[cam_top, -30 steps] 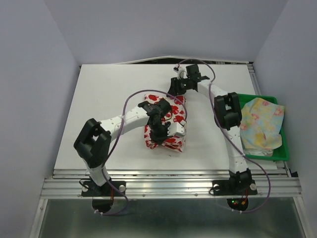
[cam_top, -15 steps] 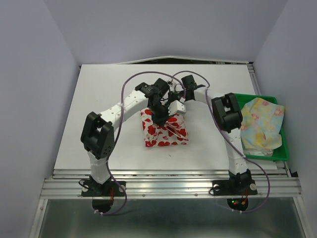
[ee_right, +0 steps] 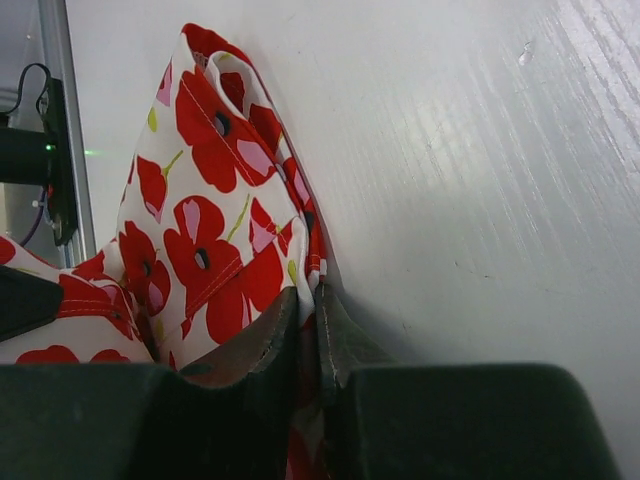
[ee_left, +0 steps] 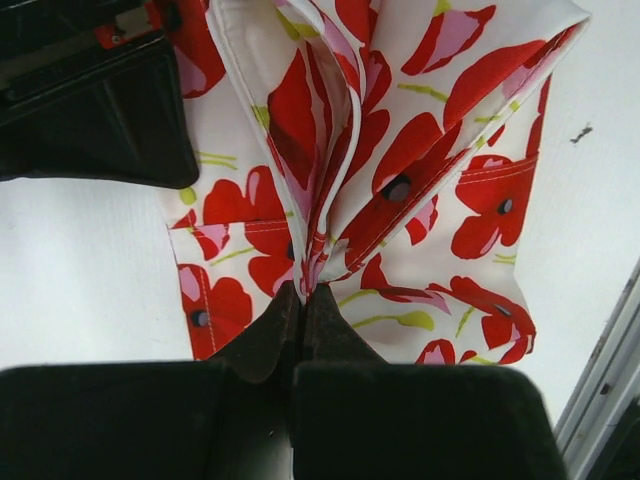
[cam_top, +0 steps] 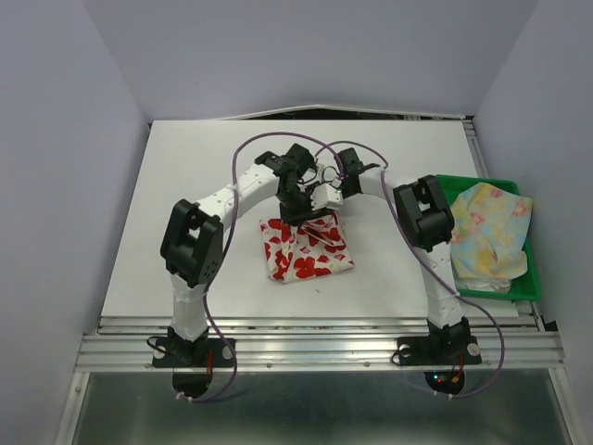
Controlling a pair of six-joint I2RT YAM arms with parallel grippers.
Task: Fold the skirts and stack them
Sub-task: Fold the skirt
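**Pinching one far edge together**

The left tool (ee_left: 303,300) is pressing together on a gathered fold of the white red-flowered skirt (cam_top: 306,252). The right tool (ee_right: 308,300), just beside it, is pinching the same edge. From both tools the cloth is trailing toward the arm bases, its long axis running left to right across the surface (cam_top: 185,204). The pale yellow skirt (cam_top: 489,230) is lying in the green tray (cam_top: 532,289), well off to the right tool's right, nearer the right arm. From above, the arms are hiding the pinched edge, which is probably lifting slightly; the layer count is hard to make out
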